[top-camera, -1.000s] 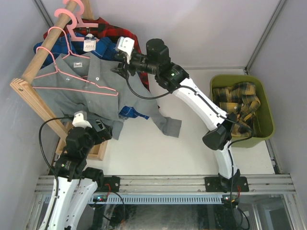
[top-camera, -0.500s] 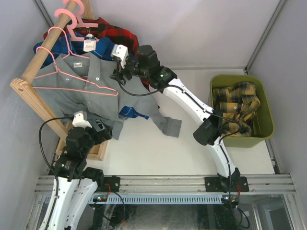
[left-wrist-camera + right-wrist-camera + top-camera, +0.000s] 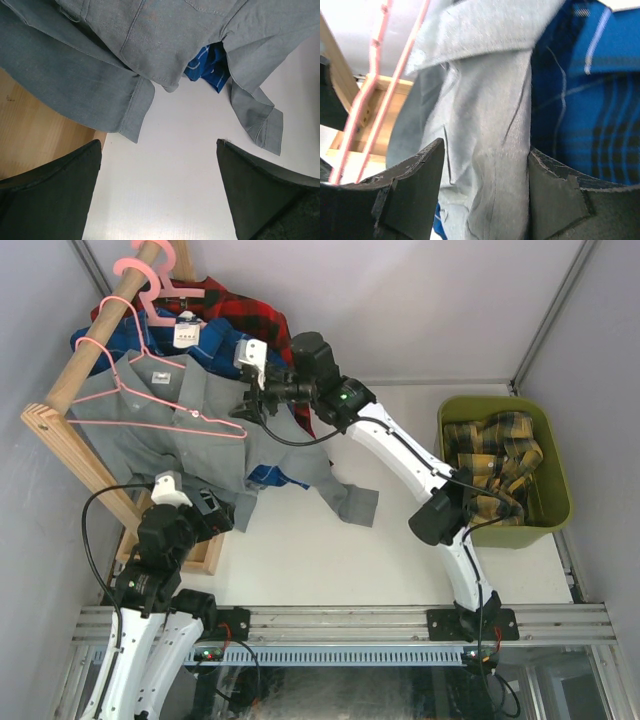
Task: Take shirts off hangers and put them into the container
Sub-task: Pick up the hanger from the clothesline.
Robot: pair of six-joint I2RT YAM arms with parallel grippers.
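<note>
Step, as I judge: grey shirt [image 3: 200, 430] next. It hangs on pink hanger [image 3: 150, 425], far-left tabletop corner. Yellow shirt [image 3: 495, 455] in bin [image 3: 555, 510], right edge. Right jaws half-open astride grey front, grip unclear. Left jaws wide, empty. Next: pinch, slide off.

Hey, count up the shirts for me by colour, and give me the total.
Yellow-black plaid shirt: 1
Grey shirt: 1
Blue plaid shirt: 1
Red-black plaid shirt: 1
Total: 4
</note>
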